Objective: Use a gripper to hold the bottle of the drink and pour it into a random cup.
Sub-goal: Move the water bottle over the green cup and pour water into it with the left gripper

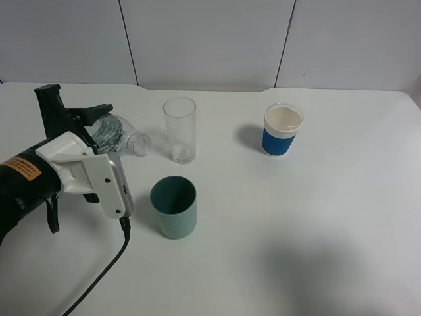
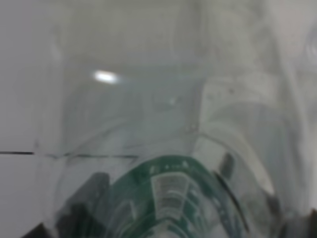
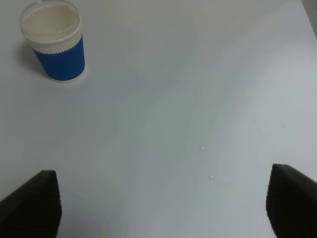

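Observation:
My left gripper (image 1: 89,128), a bulky black tool with white jaw plates and an orange label, is shut on the bottle (image 1: 122,137). The clear bottle is tipped nearly on its side, its ribbed neck pointing right toward the tall glass. It fills the left wrist view, where the bottle (image 2: 171,198) shows its dark green label. The teal-green cup (image 1: 173,207) stands upright in front of and to the right of the bottle's mouth, apart from it. My right gripper (image 3: 163,203) is open over bare table, its dark fingertips (image 3: 34,203) far apart.
A tall clear glass (image 1: 179,130) stands just right of the bottle's neck. A blue-and-white paper cup (image 1: 283,130) sits farther right, also seen as the paper cup (image 3: 54,42) in the right wrist view. A black cable (image 1: 105,270) trails from the left tool across the white table (image 1: 316,237).

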Tool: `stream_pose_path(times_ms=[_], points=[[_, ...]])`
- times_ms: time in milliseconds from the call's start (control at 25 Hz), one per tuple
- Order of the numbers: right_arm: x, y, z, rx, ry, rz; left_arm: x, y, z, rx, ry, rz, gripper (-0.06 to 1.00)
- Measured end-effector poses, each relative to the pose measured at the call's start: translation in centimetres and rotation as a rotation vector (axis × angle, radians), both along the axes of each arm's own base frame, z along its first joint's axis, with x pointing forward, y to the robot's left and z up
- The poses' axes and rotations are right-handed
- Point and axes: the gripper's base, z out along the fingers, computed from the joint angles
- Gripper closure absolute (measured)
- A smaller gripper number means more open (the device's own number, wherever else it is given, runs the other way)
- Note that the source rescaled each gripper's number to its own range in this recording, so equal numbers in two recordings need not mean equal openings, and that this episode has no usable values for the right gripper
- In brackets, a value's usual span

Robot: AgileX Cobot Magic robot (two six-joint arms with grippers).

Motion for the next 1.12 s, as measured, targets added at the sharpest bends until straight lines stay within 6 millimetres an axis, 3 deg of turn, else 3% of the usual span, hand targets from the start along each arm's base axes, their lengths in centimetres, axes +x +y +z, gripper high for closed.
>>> stream_pose_path(times_ms=[1120], points=[[0.0, 0.0, 0.0, 0.0, 0.0, 0.0, -0.41, 0.67, -0.45, 0.185, 0.016, 0.118, 0.93]])
